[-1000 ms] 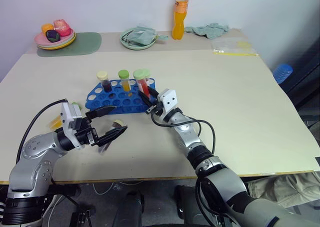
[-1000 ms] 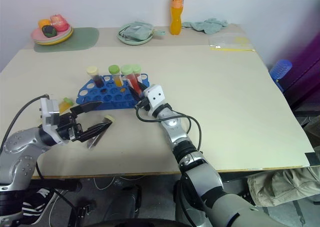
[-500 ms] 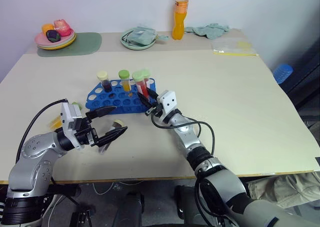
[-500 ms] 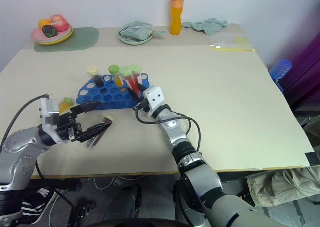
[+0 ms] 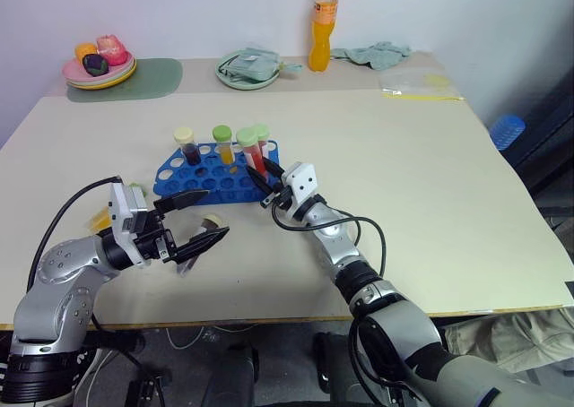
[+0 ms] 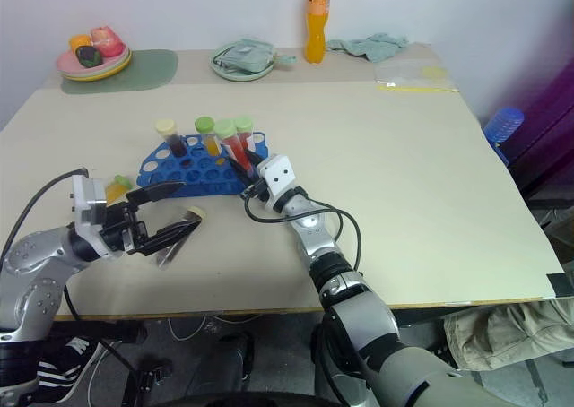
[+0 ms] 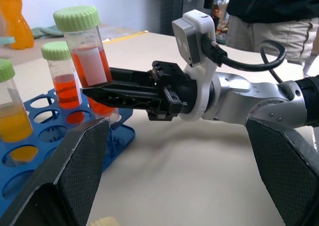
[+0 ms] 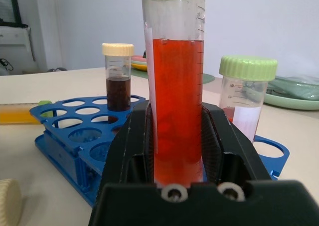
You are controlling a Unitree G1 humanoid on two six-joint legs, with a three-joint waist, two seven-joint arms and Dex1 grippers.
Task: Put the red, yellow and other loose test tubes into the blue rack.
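Nothing much has shifted: right gripper [image 5: 260, 177] stays clamped on the green-capped red-liquid test tube [image 8: 175, 86], upright over the blue plastic rack's [image 5: 199, 176] near-right corner.
Three capped tubes already stand in that rack; a yellow tube [image 5: 100, 217] lies left of it, beside the wide-open, empty left gripper [image 5: 199, 219].

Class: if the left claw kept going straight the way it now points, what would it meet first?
Probably the right claw, shut on the red test tube at the blue rack's edge. It lies straight ahead in the left wrist view, though depth is uncertain.
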